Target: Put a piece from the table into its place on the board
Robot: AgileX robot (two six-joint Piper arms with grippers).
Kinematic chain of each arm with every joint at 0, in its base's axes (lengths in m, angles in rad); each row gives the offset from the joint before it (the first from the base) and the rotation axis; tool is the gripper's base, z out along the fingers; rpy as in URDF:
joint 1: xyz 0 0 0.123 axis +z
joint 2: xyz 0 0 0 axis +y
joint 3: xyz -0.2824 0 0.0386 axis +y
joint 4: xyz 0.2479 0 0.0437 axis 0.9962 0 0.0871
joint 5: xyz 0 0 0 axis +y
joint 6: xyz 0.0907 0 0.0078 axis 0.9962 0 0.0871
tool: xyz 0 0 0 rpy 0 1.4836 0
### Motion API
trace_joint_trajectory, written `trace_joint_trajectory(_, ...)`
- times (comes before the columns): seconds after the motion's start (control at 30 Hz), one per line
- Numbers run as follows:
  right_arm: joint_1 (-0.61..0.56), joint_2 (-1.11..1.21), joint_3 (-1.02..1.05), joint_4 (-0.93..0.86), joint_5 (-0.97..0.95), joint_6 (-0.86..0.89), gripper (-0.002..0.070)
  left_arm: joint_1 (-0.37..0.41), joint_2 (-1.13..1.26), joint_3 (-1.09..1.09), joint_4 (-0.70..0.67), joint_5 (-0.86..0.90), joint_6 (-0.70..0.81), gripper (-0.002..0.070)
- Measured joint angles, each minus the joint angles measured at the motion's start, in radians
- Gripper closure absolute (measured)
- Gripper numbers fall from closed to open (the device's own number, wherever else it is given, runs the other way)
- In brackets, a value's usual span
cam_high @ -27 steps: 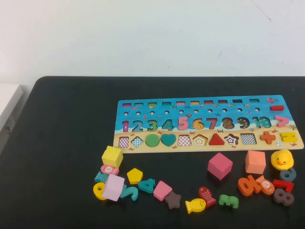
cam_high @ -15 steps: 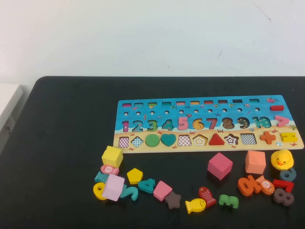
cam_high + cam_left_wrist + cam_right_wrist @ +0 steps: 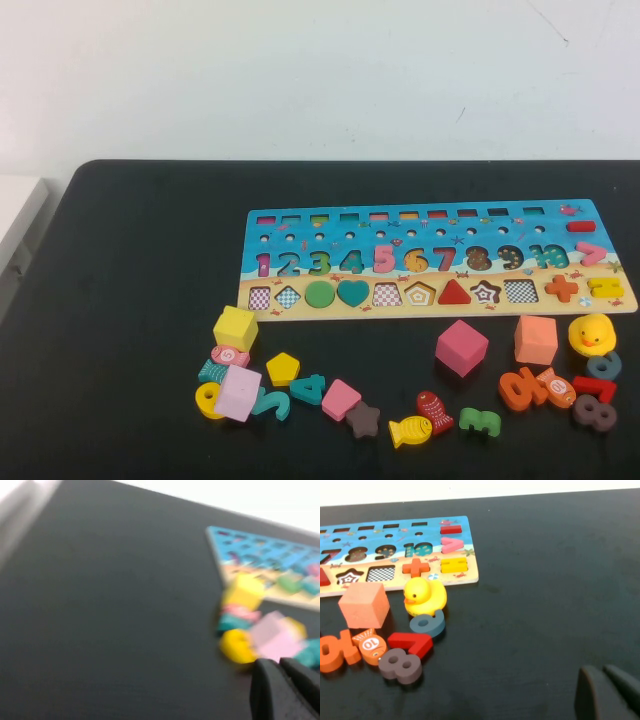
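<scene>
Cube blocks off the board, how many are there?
4: yellow cube and lilac cube at the table's left, pink cube centre-right, salmon cube beside the duck. None looks hidden.

I see a yellow pentagon piece (image 3: 283,368) on the matte black tabletop (image 3: 130,300). The board (image 3: 430,262) is blue above a sandy strip, its numbers multicoloured (several slots show checkered bottoms). The left gripper (image 3: 290,690) and right gripper (image 3: 612,692) look dark grey.
</scene>
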Motion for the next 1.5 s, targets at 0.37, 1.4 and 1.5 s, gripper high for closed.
trace_joint_trajectory(0.37,0.0,0.0,0.0,0.0,0.002,0.0,0.0657,0.0,0.0,0.002,-0.58,-0.102,-0.035,0.0678)
trace_joint_trajectory(1.4,0.0,0.0,0.0,0.0,0.002,0.0,0.0658,-0.338,1.302,-1.245,0.205,0.781,0.451,0.0677)
trace_joint_trajectory(1.5,0.0,0.0,0.0,0.0,0.002,0.0,0.0658,-0.424,1.408,-1.317,0.28,0.781,0.395,0.0677)
